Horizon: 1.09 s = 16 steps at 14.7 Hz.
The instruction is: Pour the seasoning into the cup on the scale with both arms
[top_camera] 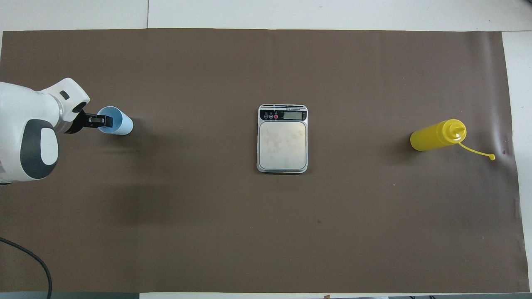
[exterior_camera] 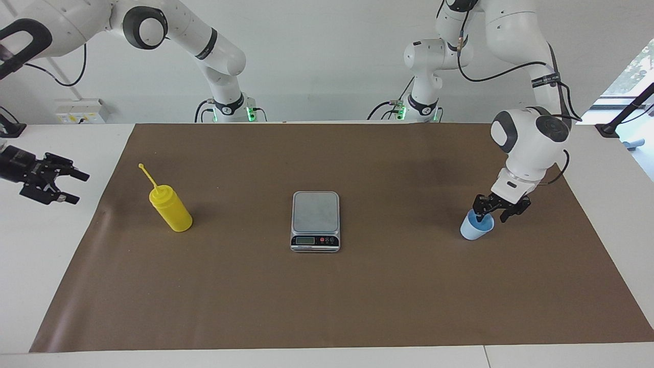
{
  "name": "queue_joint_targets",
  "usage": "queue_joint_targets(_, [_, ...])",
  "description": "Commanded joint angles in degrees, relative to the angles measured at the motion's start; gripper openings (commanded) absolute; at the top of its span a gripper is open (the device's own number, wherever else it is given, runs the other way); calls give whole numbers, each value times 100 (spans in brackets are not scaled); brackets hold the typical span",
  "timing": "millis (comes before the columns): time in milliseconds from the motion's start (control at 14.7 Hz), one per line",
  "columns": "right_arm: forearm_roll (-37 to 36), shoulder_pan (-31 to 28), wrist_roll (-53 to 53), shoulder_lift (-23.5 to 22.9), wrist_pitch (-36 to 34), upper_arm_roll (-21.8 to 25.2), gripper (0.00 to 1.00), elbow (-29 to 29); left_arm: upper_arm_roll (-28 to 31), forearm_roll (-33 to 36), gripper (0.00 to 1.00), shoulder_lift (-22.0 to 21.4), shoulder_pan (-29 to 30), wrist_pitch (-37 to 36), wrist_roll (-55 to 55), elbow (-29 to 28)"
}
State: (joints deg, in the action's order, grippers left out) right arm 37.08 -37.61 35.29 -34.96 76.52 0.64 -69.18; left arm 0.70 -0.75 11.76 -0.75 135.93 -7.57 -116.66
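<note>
Your left pincer (exterior_camera: 492,213) straddles the cup's (exterior_camera: 476,228) rim — one finger inside, seemingly not yet pinching. Close gently so the rim won't crumple. The scale (exterior_camera: 316,221) waits mid-worktop; the right pincer (exterior_camera: 66,186), spread, moves toward the seasoning (exterior_camera: 170,208).

White table (exterior_camera: 61,245) carries brown mat (exterior_camera: 357,296).

bottle (exterior_camera: 170,209): yellow, upright, cap strap out, well apart from scale, toward right arm's end
cup (exterior_camera: 476,227): light blue, upright, toward left arm's end
scale (exterior_camera: 316,221): silver-grey, mid-table
</note>
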Motion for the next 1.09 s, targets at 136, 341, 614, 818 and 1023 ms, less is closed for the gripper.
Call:
queue_joint_targets(136, [431, 8, 391, 94, 301, -82, 100, -770, 0, 66, 0, -16, -4, 654, 440, -358])
queue_joint_targets(341, [765, 34, 400, 227, 645, -82, 100, -1396, -8, 58, 0, -269, -109, 279, 809, -174])
queue_joint_targets(614, [1336, -71, 400, -238, 426, -82, 100, -1564, 0, 66, 0, -499, -1011, -926, 1877, 371])
queue_joint_targets(818, [1460, 60, 654, -309, 417, -99, 100, -1669, 9, 101, 0, -464, -2030, -849, 3441, 398])
queue_joint_targets(1023, [1460, 175, 594, -283, 320, -99, 100, -2002, 9, 119, 0, -271, -2963, -630, 4832, 591])
